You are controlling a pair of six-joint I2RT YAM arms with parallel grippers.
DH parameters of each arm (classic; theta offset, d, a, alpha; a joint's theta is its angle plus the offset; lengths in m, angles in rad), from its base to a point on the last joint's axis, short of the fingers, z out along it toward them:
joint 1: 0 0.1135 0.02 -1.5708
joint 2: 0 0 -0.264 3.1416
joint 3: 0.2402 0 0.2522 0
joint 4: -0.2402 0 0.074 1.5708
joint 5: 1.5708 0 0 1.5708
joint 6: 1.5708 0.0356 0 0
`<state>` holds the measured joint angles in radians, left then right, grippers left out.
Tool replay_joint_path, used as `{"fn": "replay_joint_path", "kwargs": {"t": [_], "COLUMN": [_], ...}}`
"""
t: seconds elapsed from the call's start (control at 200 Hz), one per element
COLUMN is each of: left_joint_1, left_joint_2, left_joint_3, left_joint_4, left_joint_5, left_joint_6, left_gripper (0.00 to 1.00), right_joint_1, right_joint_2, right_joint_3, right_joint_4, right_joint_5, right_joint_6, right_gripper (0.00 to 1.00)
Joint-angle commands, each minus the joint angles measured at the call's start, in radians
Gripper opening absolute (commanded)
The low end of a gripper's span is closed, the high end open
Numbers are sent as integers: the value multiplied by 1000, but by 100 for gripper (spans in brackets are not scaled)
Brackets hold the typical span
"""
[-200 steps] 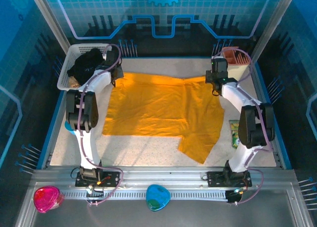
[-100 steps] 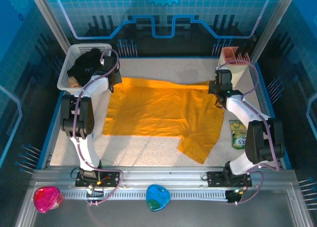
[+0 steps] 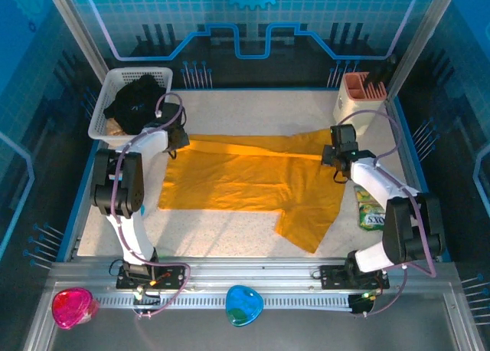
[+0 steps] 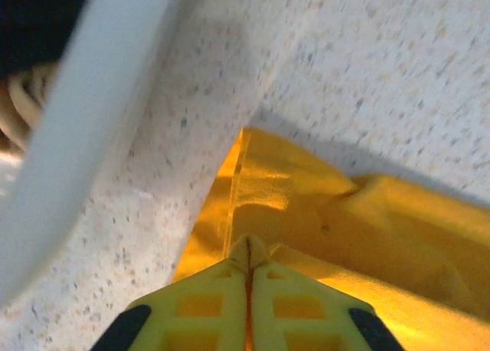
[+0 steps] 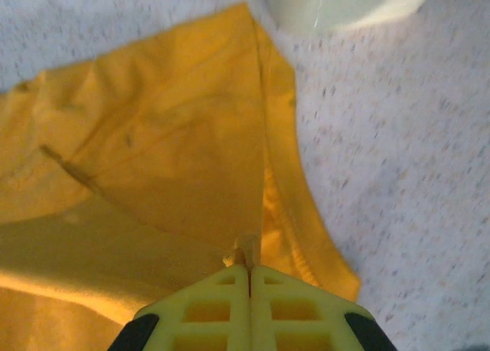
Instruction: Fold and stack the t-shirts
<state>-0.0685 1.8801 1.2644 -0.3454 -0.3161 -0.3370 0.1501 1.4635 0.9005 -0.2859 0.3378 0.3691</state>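
Note:
The golden-yellow t-shirt (image 3: 245, 178) lies spread on the speckled table, its far edge folded over toward me. My left gripper (image 3: 178, 139) is letting go of the shirt's far left corner (image 4: 260, 175), fingers starting to open with cloth still between the tips. At the far right, my right gripper (image 3: 337, 153) is shut on the other corner (image 5: 191, 152), a pinch of yellow cloth showing at the fingertips (image 5: 264, 278). The black t-shirt (image 3: 136, 98) sits bundled in the white mesh basket (image 3: 103, 121) at the back left.
A pink-and-white holder (image 3: 358, 96) stands at the back right, close to the right arm. A green snack packet (image 3: 369, 213) lies by the right edge. The basket's white rim (image 4: 92, 113) is close to the left gripper.
Both grippers have drawn the shirt's far edge toward me, folding it over the body. The shirt's visible depth has shrunk, and bare table now shows behind it.

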Motion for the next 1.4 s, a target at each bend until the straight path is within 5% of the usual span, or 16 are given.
{"fn": "replay_joint_path", "kwargs": {"t": [0.0, 0.105, 0.485, 0.581, 0.766, 1.011, 1.396], "left_joint_1": [-4, -4, -5, -7, -22, -40, -40], "left_joint_2": [-83, -136, -258, -226, -91, 2, -11], "left_joint_3": [-54, -110, -120, -66, 65, 127, 127], "left_joint_4": [-14, -7, -52, -74, -111, -101, -101], "left_joint_5": [2, -14, -31, -7, 44, 22, 17], "left_joint_6": [-38, -56, -47, -41, -24, -24, -11], "left_gripper": [30, 40, 62, 59, 31, 31, 31], "right_joint_1": [13, 16, 7, 8, 28, 51, 59], "right_joint_2": [20, 24, 33, 114, 350, 582, 638], "right_joint_3": [-10, -40, 41, 150, 380, 601, 631], "right_joint_4": [-137, -183, -265, -285, -302, -344, -334], "right_joint_5": [-57, -135, -252, -295, -370, -400, -405], "right_joint_6": [102, 145, 116, 81, -15, -73, -73], "right_gripper": [0, 15, 40, 40, 36, 35, 33]}}
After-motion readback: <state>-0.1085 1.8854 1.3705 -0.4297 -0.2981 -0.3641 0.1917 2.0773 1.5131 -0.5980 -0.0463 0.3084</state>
